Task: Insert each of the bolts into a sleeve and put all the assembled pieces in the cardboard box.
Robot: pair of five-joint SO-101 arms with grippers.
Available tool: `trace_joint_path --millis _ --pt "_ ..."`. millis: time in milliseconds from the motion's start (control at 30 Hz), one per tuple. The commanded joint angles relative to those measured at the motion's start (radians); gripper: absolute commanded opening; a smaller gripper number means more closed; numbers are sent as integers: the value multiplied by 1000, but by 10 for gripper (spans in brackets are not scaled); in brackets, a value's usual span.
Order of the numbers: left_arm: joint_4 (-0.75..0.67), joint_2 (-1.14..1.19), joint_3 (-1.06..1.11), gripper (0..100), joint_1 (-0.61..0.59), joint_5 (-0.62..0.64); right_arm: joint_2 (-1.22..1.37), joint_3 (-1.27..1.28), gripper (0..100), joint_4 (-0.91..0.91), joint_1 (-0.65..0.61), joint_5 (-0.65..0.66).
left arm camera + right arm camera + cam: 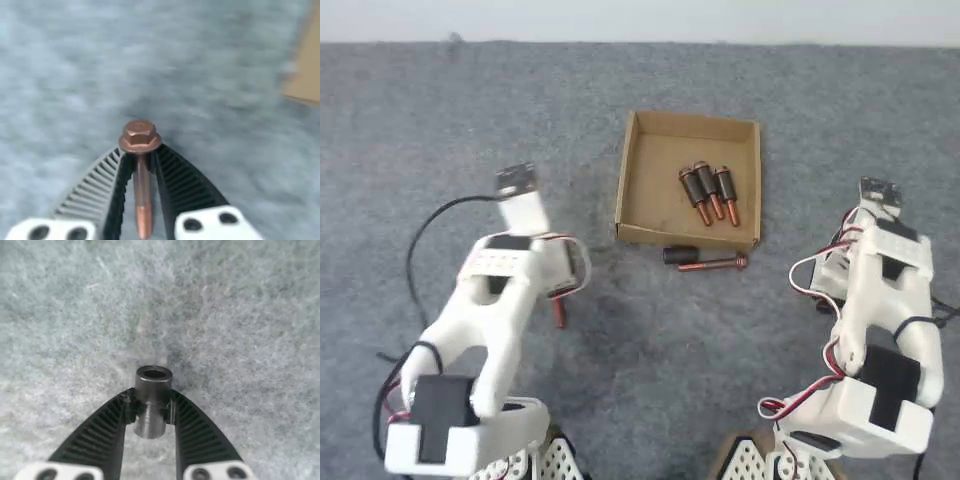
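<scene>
Grippers on both arms are loaded. The left gripper [140, 152] has its ribbed black fingers [105, 175] clamped on the shank of a copper-coloured hex-head bolt [142, 175]. The bolt's head sits just beyond the fingertips and its shank runs back between the jaws. In the high view the bolt's tip [559, 312] pokes out beside the left arm [490, 310], above the grey felt table surface [720, 380].

The right gripper [152, 401] has its fingers [195, 430] closed on a short black cylindrical sleeve [152, 385]. The sleeve's open bore faces away from the wrist, and the sleeve is held over bare felt. The right arm [880, 300] stands at the right side of the table, well apart from the box.

The shallow brown cardboard box [650, 200] lies at the centre of the table, between the two arms. Three assembled pieces [709, 192], each a copper bolt seated in a black sleeve, lie side by side in its right half.

Outside the box, just beside its near wall, lie a second black sleeve [676, 256] and a second copper bolt [715, 264]. They lie side by side. This bolt is not in that sleeve.
</scene>
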Motion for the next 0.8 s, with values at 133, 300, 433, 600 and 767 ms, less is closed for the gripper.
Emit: trace_joint_path --millis 133,300,433,600,767 --pt "-92 -68 24 12 -114 -84 -96 -184 31 88 -68 20" --pt "-92 -68 24 12 -114 -84 -94 -235 31 82 -182 20" --pt "-92 -68 24 12 -114 -84 -104 -235 31 -22 -257 20" --pt "-92 -68 24 12 -117 -84 -101 -235 31 -176 -303 20" --pt "-92 -68 24 12 -117 -84 -93 -232 31 -323 -363 20"
